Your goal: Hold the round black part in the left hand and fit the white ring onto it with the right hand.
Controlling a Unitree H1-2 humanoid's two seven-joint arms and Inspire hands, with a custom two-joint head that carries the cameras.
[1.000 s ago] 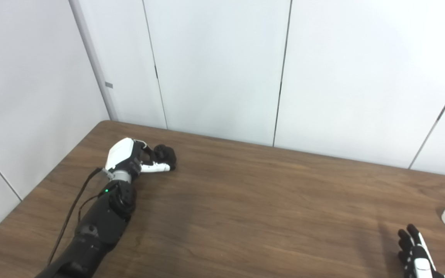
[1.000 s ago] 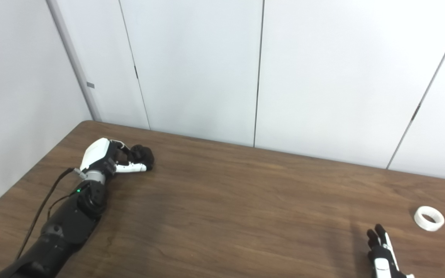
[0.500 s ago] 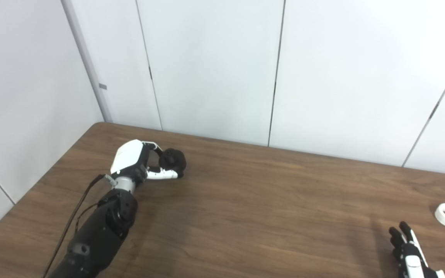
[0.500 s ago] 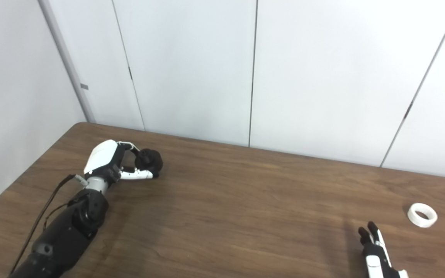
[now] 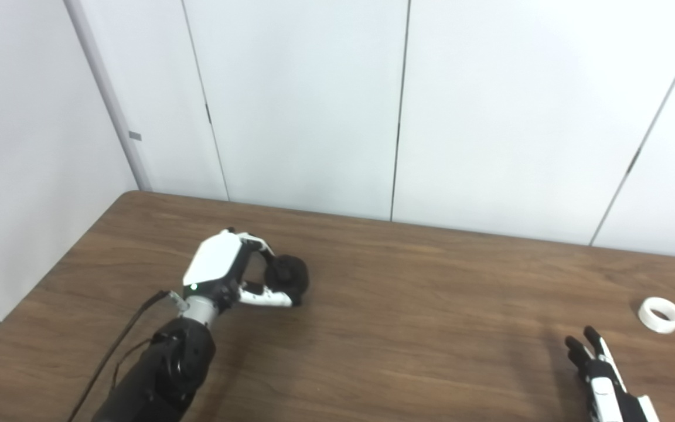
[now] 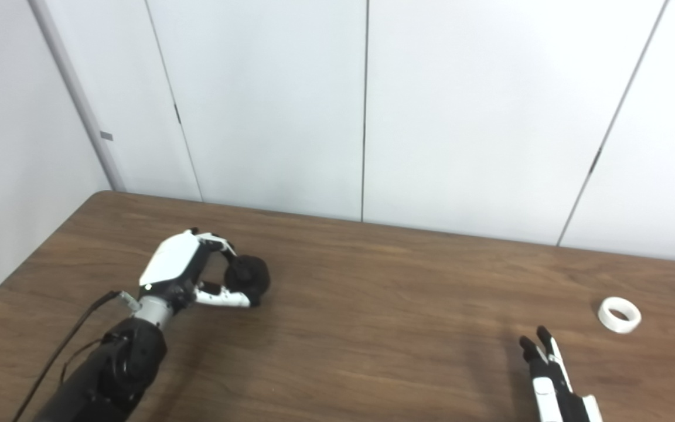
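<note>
My left hand (image 5: 229,275) is at the left of the brown table (image 5: 408,305), shut on the round black part (image 5: 289,276), held between its fingers and thumb. It also shows in the right eye view (image 6: 248,278). The white ring (image 5: 660,306) lies flat on the table at the far right, untouched. My right hand (image 5: 601,381) is low at the bottom right, fingers straight and apart, empty, a short way in front and to the left of the ring.
White wall panels (image 5: 314,105) stand right behind the table's far edge and along its left side. A black cable (image 5: 120,346) runs along my left forearm.
The camera has swung, shifting the whole picture. My left hand has moved rightward and nearer with the black part in it. The right hand still hovers near the ring.
</note>
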